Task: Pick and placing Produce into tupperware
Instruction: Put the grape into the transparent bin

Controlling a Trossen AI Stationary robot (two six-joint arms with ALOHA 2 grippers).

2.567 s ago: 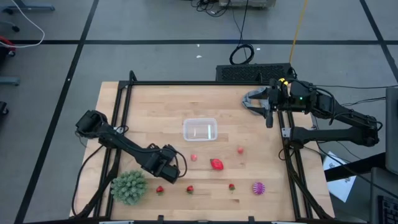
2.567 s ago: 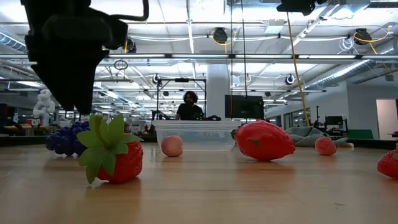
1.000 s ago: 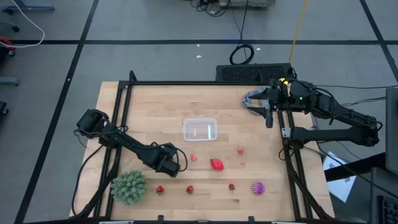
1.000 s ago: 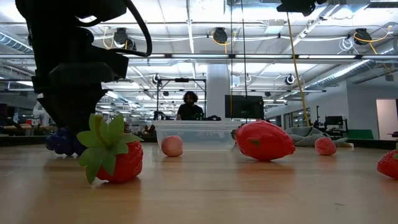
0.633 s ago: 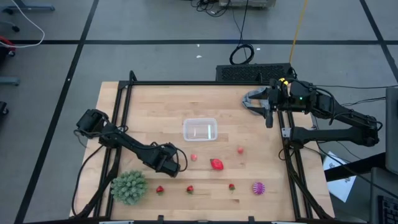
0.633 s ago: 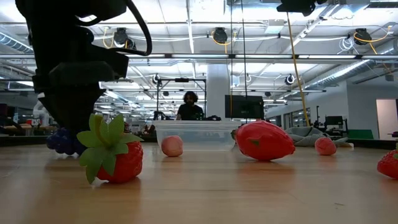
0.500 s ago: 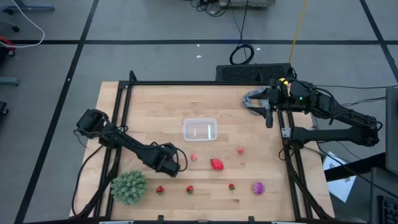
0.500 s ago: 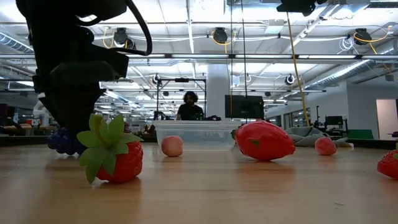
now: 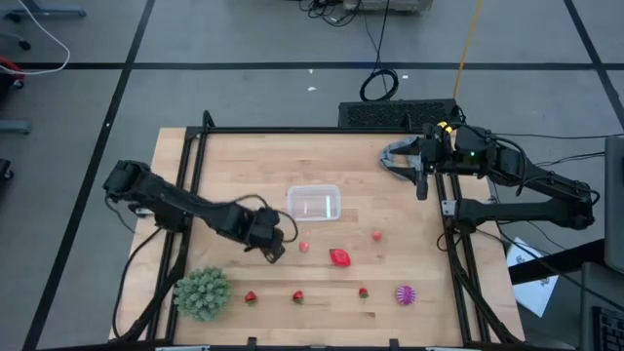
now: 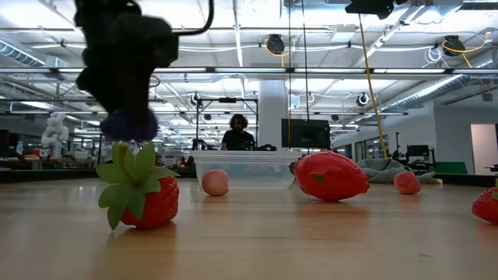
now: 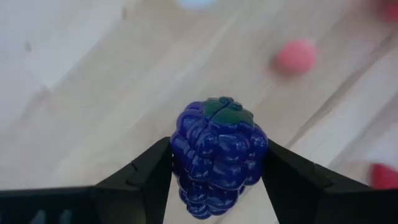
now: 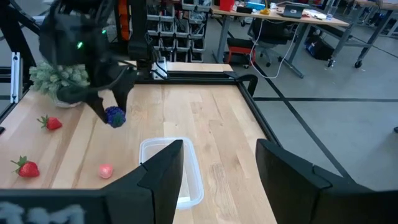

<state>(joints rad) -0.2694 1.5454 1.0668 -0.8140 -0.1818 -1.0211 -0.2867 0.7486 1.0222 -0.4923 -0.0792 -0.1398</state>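
Above table, left gripper (image 11: 217, 163) clamps purple berry (image 11: 218, 154) between fingers, near tupperware (image 9: 313, 203); right gripper (image 9: 398, 159) parted.

Left hand (image 9: 274, 251) clamped, raised above table; right hand (image 9: 390, 159) parked, fingers apart.

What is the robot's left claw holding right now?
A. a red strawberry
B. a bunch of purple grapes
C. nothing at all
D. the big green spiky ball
B. In the left wrist view the left claw is shut on the bunch of purple grapes, and the low view shows it lifted above the table.
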